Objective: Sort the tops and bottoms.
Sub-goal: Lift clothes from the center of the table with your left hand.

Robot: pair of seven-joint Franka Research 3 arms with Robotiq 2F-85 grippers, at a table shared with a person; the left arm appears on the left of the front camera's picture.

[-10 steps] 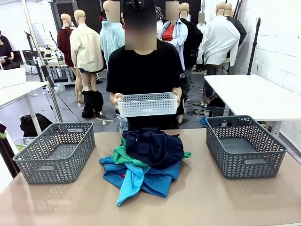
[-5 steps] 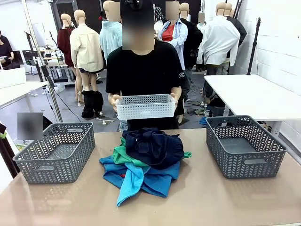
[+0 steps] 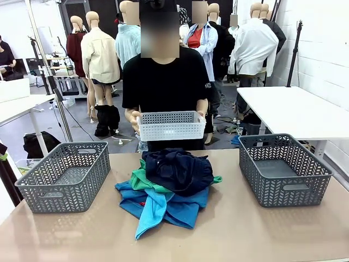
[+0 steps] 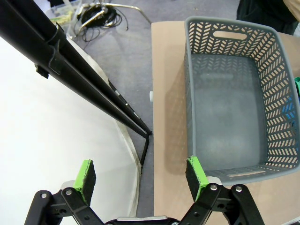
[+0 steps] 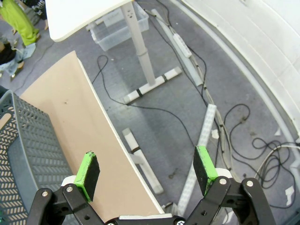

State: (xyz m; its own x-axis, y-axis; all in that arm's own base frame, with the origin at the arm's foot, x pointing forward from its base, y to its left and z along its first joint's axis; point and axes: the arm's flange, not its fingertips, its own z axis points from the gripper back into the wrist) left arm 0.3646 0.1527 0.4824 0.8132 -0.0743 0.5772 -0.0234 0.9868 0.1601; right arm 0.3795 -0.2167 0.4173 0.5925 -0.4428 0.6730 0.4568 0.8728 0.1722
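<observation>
A pile of clothes lies at the middle of the table. On top is the dark navy garment (image 3: 179,168). Under it the bright green bottom (image 3: 143,181) peeks out. The light turquoise shirt (image 3: 152,212) hangs toward the front, over the medium blue shirt (image 3: 185,210), whose small red mark (image 3: 143,204) shows. My left gripper (image 4: 140,174) is open, high above the table's left edge beside a grey basket (image 4: 234,93). My right gripper (image 5: 146,169) is open too, above the floor past the table's right edge.
Two empty grey baskets stand on the table, one at the left (image 3: 65,174) and one at the right (image 3: 282,168). A person at the far side holds a white basket (image 3: 170,125) in both hands above the table's far edge. A white table (image 3: 294,109) stands behind at the right.
The person has shifted the white basket slightly, down and left then back toward the right. The clothes pile and grey baskets have not moved.
</observation>
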